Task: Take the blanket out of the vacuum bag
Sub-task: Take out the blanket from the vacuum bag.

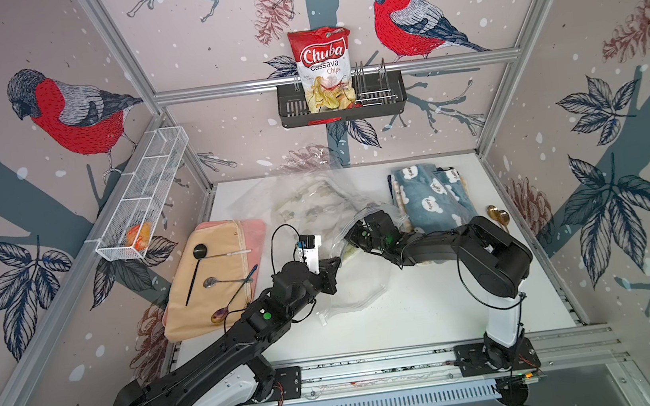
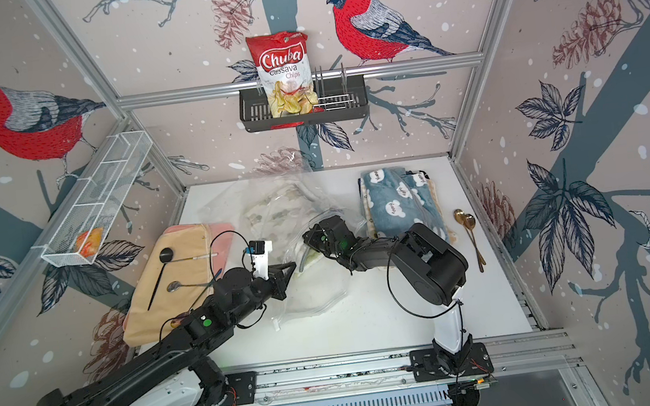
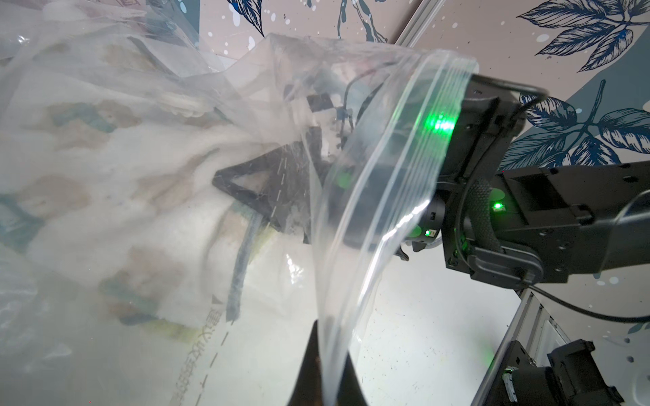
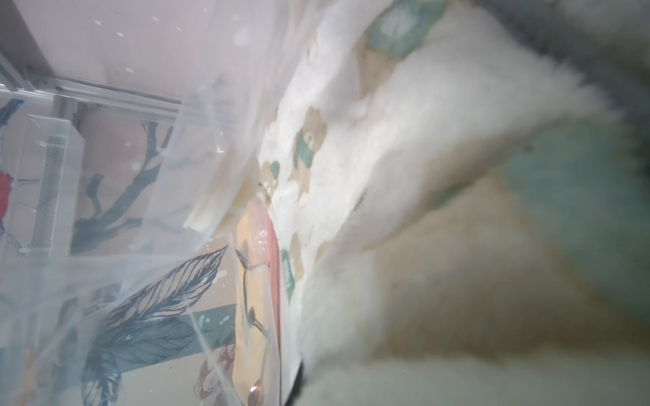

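1. Lying crumpled across the middle of the white surface [image 1: 411, 319], the vacuum bag [image 1: 314, 197] holds a pale blanket [image 1: 307, 210] printed with tan and green shapes; in both top views the blanket is inside the clear plastic.
2. The left tool [image 1: 332, 265] is closed on the zip-seal edge of the bag, and the left wrist view shows that ribbed edge [image 3: 397, 197] arching up from between its dark fingers [image 3: 309, 369].
3. The right tool [image 3: 225, 179] reaches in through the bag's open mouth; through the plastic, the left wrist view shows its dark tip pressed into the blanket's fleece.
4. The right tool is opening slightly, not closed on the blanket; the plastic blurs it in the left wrist view, and the right wrist view is filled by out-of-focus fleece [image 4: 422, 175].
5. A blue cloud-print blanket [image 1: 431, 196] lies folded at the back right of the surface, just beside the bag, with two gold spoons [image 1: 499, 215] near the right edge.
6. A peach cushion [image 1: 207, 284] sits on the left side, with a black ladle [image 1: 197, 264] and other spoons on top of it.
7. A bag of Chuba cassava chips [image 1: 323, 66] stands in a black rack [image 1: 341, 104] on the back wall, and a white wire basket [image 1: 143, 195] hangs on the left wall.
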Controlling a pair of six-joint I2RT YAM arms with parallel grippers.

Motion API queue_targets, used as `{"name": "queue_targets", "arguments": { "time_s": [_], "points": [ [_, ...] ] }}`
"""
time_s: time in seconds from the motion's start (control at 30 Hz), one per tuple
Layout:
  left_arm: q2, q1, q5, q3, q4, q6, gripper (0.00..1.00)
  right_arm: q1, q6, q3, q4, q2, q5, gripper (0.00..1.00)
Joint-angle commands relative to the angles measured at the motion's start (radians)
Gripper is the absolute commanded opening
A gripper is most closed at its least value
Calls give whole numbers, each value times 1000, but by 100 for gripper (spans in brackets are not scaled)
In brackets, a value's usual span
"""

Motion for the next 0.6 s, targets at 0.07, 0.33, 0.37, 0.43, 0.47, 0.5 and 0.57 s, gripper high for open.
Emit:
{"name": "queue_targets", "arguments": {
  "time_s": [0.07, 0.33, 0.37, 0.43, 0.47, 0.5, 0.57],
  "points": [
    [1, 0, 7, 4, 26, 5, 0, -1, 20, -39, 57, -8, -19, 40],
    [14, 4, 15, 5, 37, 4, 0, 15, 55, -33, 75, 24, -33, 58],
    [14, 4, 16, 5, 35, 4, 0, 18, 56, -16, 69, 38, -32, 59],
    [11, 5, 14, 5, 33, 4, 0, 21, 57, 25, 43, 66, -28, 61],
    [8, 5, 13, 5, 31, 4, 0, 22, 63, 42, 37, 85, -36, 61],
    [8, 4, 13, 5, 29, 3, 0, 23, 72, 51, 39, 95, -39, 62],
    [5, 4, 13, 5, 27, 4, 0, 26, 79, 66, 38, 116, -33, 63]
  ]
}}
